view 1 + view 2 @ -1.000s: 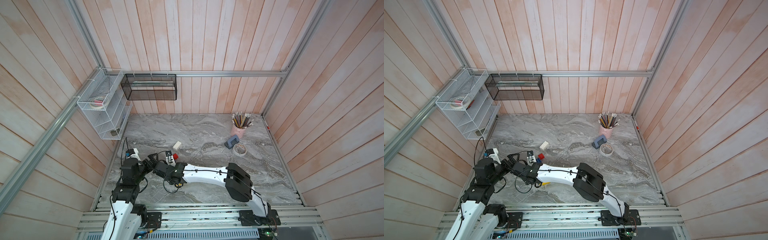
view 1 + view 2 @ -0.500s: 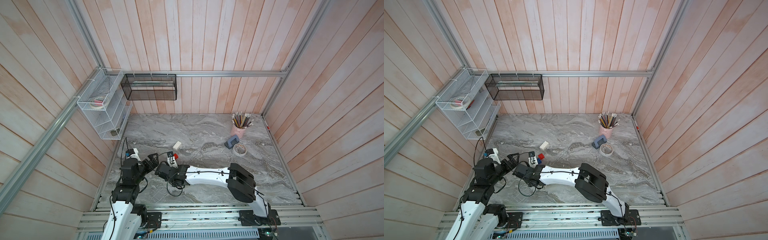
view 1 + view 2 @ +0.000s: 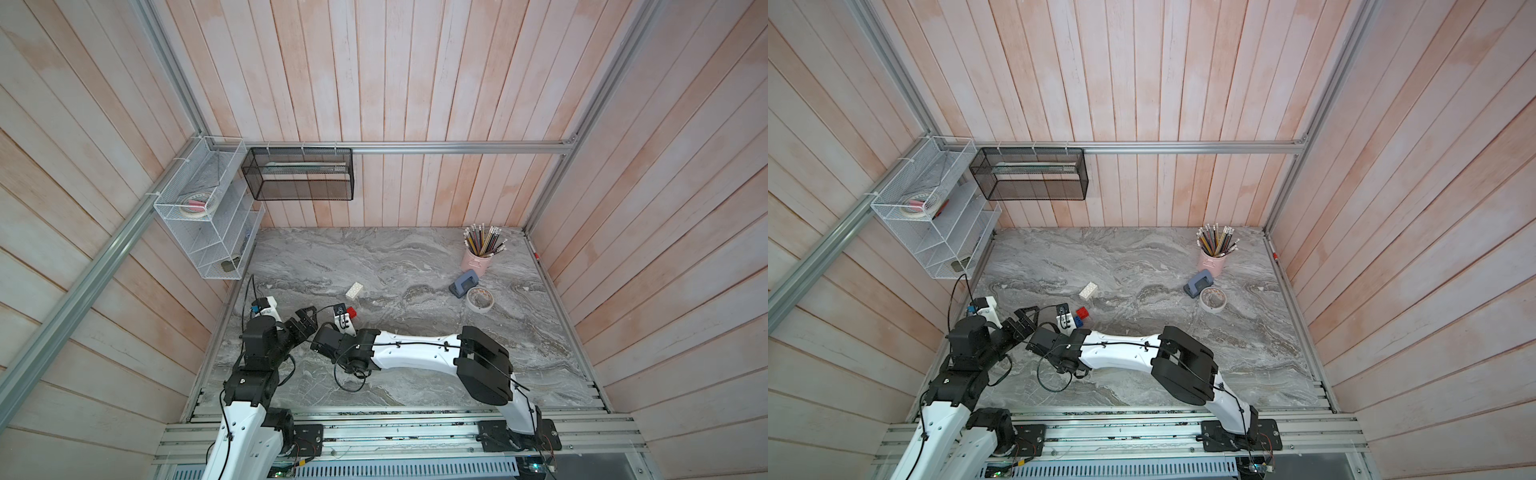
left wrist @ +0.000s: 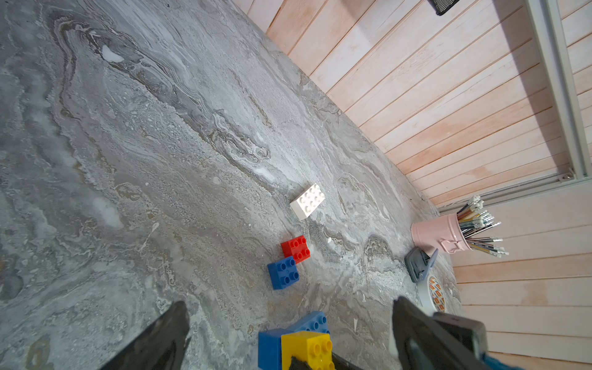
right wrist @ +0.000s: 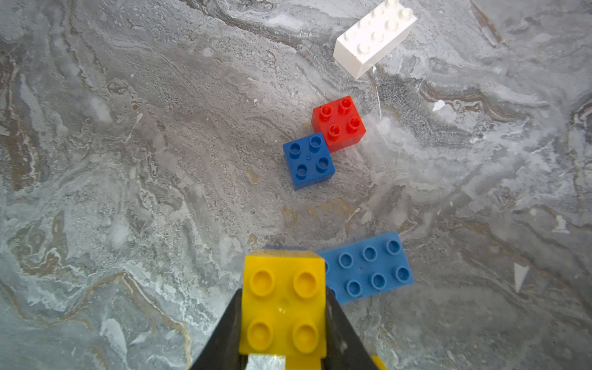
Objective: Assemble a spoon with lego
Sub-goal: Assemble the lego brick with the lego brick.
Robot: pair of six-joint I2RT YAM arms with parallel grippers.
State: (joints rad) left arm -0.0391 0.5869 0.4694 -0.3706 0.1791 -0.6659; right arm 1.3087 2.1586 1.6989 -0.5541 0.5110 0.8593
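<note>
The right claw [image 5: 283,323] clamps a yellow lego brick [image 5: 283,288] low over the grey marble counter [image 5: 128,160], its edge against a blue oblong brick [image 5: 368,269]. A blue piece appears to sit beneath the yellow one, though the view there is poor. Just beyond, a blue square brick [image 5: 309,160] and a red square brick [image 5: 339,123] touch corner to corner, with a white oblong brick [image 5: 374,35] lying apart. The left claw [image 4: 288,304] hangs wide open nearby.
</note>
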